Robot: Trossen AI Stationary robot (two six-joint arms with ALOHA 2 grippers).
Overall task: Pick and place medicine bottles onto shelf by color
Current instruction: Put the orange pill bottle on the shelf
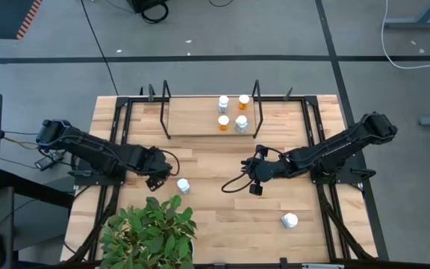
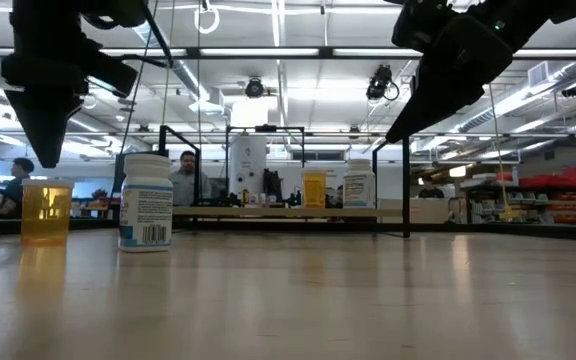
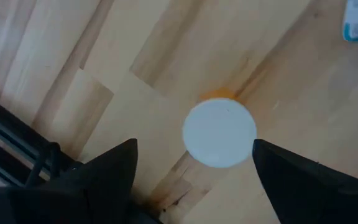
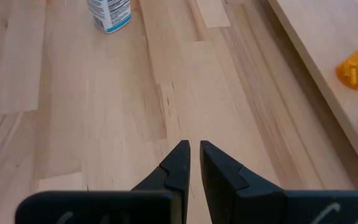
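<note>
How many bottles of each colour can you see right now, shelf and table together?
Orange bottles: 3, namely two on the shelf at and, and one on the table under the left tool at.
White bottles: 4, namely two on the shelf at and, and two on the table at and.
Total: 7
</note>
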